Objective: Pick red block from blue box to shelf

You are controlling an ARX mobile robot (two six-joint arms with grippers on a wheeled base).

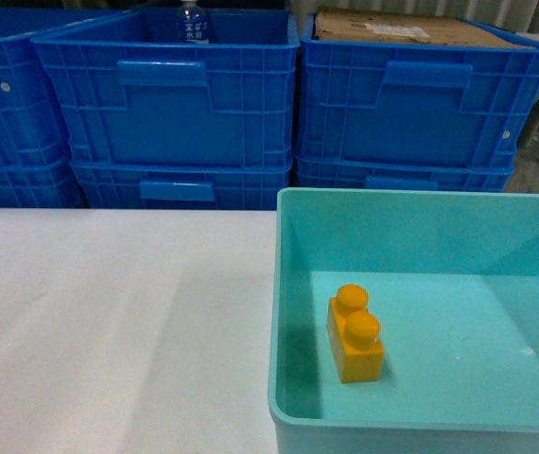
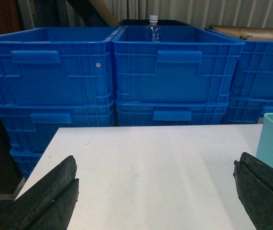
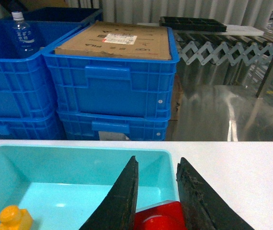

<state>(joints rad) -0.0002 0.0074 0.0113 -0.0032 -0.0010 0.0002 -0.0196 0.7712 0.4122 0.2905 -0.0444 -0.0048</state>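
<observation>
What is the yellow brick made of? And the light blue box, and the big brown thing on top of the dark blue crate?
The yellow brick looks like smooth, slightly shiny plastic with moulded round studs. The light blue box also seems plastic: plain glossy walls that catch the light. The brown thing looks like matte cardboard with a paper label.

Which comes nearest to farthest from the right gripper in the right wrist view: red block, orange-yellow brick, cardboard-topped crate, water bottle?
1. Red block, clamped between the right gripper fingers.
2. Orange-yellow brick, low left inside the blue box.
3. Cardboard-topped crate, behind the box, centre.
4. Water bottle, far left, standing in the neighbouring crate.
</observation>
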